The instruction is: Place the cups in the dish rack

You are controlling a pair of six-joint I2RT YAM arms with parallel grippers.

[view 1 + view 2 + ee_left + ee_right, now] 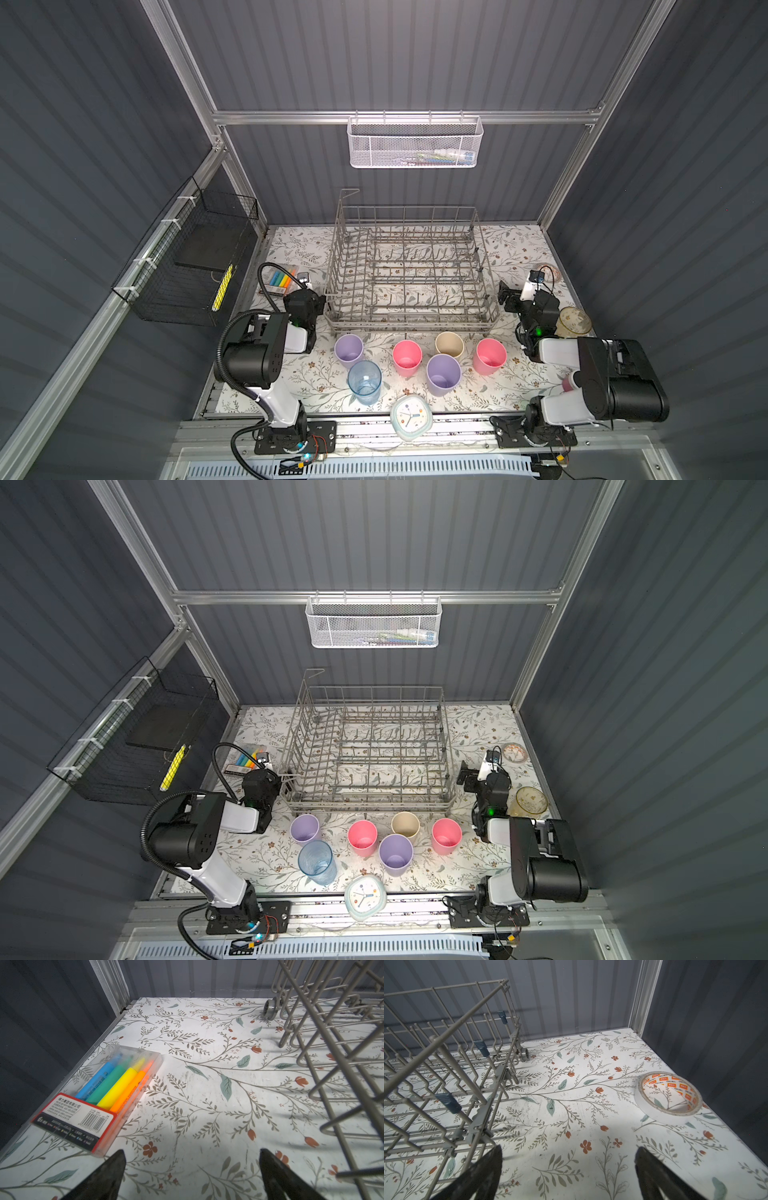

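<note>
Floral tabletop (291, 374): cups (407, 357) mouth-up, rack (411, 328) lengthwise left-right, left claw (192, 1151) and right claw (569, 1148) spread.

Six upright cups (363, 837) stand just before the grey wire dish rack (365, 806). A patterned glass (531, 801) sits right of it.

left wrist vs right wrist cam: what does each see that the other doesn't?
Left wrist only: a clear pack of highlighters lying beside the table's side wall.
Right wrist only: a tape roll lying flat near the wall, and blue clips on the wire tines.
Both: the dish rack, seen from opposite sides, the floral table, and that arm's own gripper open with nothing in it: left gripper, right gripper.
</note>
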